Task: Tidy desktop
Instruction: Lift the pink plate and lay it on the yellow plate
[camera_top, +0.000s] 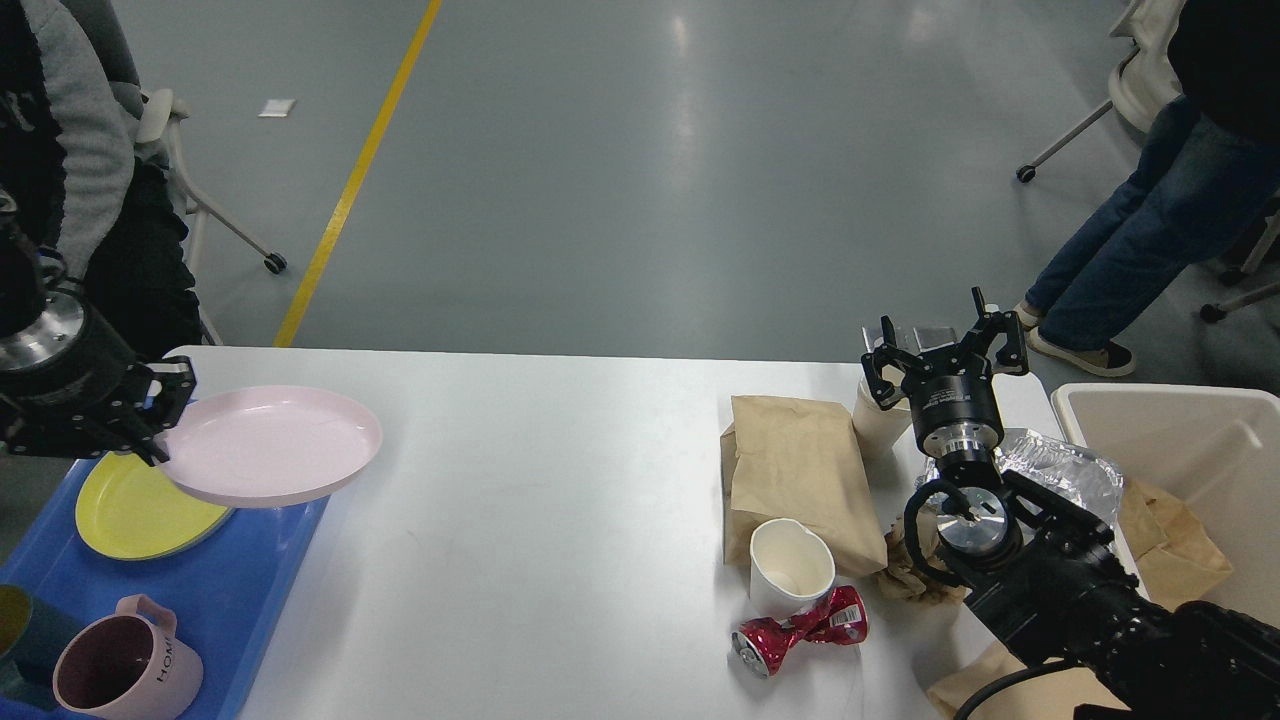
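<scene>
**Inspector A:** Left arm?

**Inspector B:** It enters at the left edge, forearm level. The left hand (160, 420) is clamped on the near-left rim of a pink plate (270, 445), held clear above the blue tray (260, 590) and overlapping the table's left edge.

**Inspector A:** Tray contents?

**Inspector B:** A yellow plate (135, 515) partly under the pink one, a pink mug (125, 665), and a dark cup cut off at the frame's corner.

**Inspector A:** Right arm?

**Inspector B:** It rises from the lower right, wrist pointing away from the camera. The right hand (945, 350) has its fingers spread wide, holding nothing, poised over the table's far right end.

**Inspector A:** And the table (560, 520)?

**Inspector B:** White, lying under both hands. Its right part carries a brown paper bag (800, 470) just left of the right hand, a white paper cup (790, 565), a crushed red can (800, 630), crumpled foil (1065, 470) and a second paper cup (878, 420) beside the hand. A beige bin (1190, 440) stands at the right edge with brown paper inside.
</scene>
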